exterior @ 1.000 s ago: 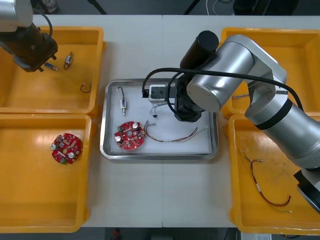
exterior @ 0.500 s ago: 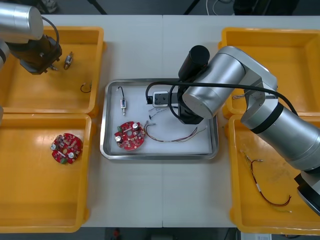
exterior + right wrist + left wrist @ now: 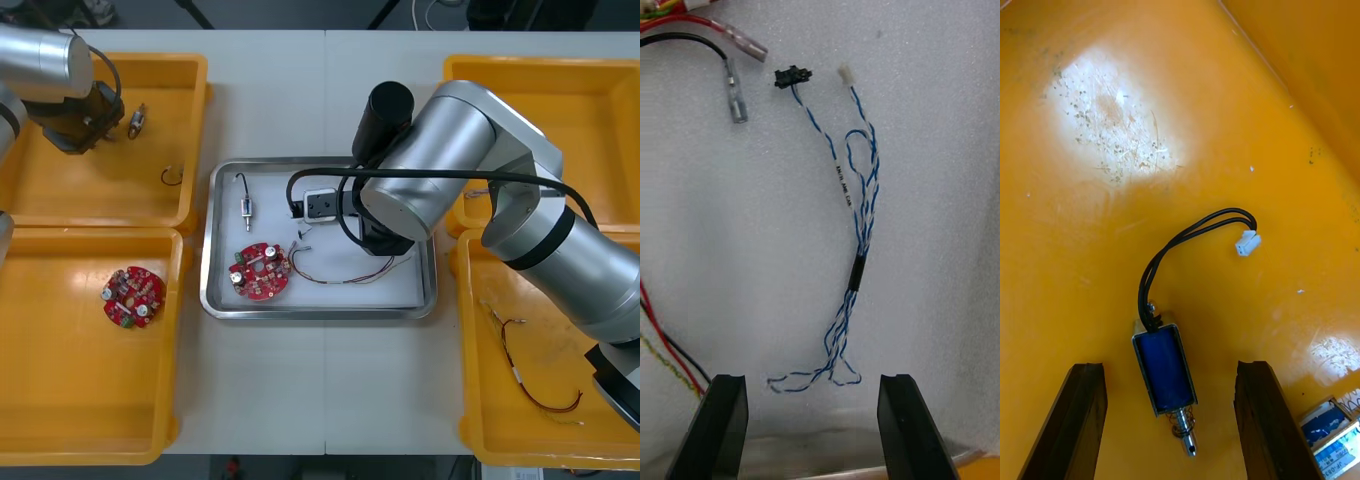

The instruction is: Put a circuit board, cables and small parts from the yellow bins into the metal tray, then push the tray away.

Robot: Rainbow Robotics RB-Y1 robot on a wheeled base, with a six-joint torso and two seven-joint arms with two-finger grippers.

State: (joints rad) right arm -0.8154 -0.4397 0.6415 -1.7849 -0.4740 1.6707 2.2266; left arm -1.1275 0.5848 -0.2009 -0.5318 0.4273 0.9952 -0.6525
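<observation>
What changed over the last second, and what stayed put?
The open left claw slid rightward in the far left yellow bin, over a small metal part. The open right claw edged nearer over the metal tray, above the blue and white cable. Neither holds anything. The tray's circuit board stayed put.

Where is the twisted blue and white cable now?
The twisted blue and white cable lies on the white floor of the metal tray, just ahead of the open right claw in the right wrist view, near a black cable.
</observation>
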